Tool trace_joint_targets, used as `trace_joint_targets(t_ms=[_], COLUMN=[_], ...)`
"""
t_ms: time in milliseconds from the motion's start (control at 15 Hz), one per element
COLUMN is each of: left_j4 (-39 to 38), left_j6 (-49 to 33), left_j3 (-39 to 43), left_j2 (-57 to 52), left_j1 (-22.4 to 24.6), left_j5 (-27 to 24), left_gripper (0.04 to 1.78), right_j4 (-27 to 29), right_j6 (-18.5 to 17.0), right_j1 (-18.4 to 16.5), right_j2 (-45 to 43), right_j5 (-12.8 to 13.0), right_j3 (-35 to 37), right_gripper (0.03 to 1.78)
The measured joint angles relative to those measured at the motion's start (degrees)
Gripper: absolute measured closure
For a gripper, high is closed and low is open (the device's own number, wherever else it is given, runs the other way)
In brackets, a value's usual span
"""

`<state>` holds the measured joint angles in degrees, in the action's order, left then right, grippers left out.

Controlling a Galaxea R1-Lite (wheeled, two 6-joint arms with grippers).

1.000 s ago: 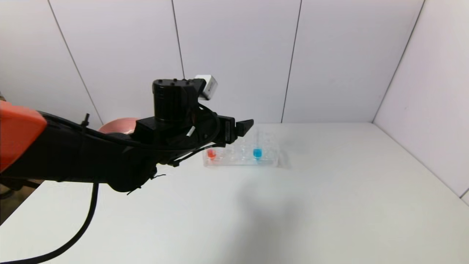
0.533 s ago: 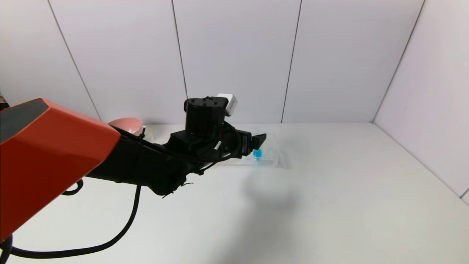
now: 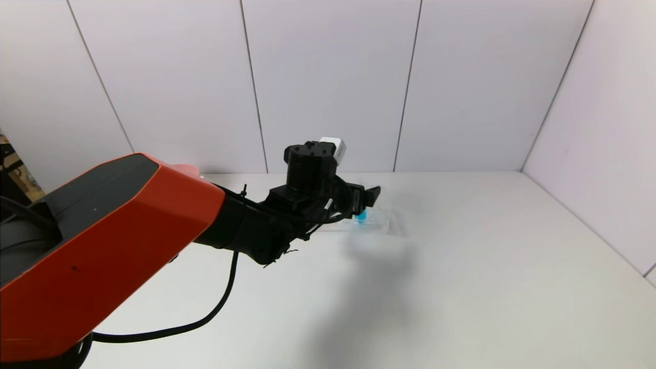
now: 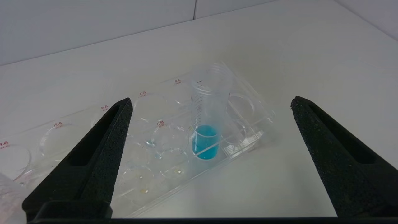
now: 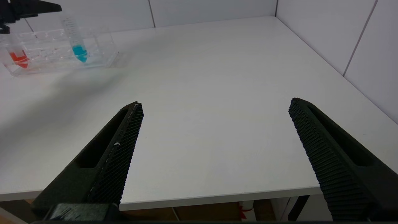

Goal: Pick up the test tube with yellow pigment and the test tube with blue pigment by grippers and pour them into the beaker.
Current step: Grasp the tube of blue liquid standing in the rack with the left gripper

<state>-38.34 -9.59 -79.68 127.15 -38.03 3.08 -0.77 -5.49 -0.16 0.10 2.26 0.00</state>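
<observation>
Left wrist view shows the left pincer [image 4: 211, 102] spread wide just before the test tube with blue pigment [image 4: 207, 124], upright in the clear rack [image 4: 248, 130]; the right pincer [image 5: 214, 105] hangs wide at the surface's [image 3: 487, 266] near edge.

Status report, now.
Left pincer open, lined up on blue tube in rack. Right pincer open, parked at table edge. Nothing blocking.

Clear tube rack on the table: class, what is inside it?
The tube rack holds the test tube with blue pigment upright, and a red-liquid tube at its other end. Remaining wells in view look empty. The open left gripper, approaching, hides part of the rack from the head camera.
</observation>
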Motion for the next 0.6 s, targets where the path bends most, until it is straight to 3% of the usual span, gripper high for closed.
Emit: trace_joint_targets(t_ms=[600], left_j4=[0.5], left_j6=[2.62], left_j3=[-10.4], left_j2=[9.09], left_j1=[-0.02], left_j5=[5.25], left_gripper=[0.04], right_j4=[0.0], right_j6=[0.0], right_j1=[0.05], right_j2=[0.0], right_j5=[-0.02], right_j3=[0.0], right_gripper=[0.1])
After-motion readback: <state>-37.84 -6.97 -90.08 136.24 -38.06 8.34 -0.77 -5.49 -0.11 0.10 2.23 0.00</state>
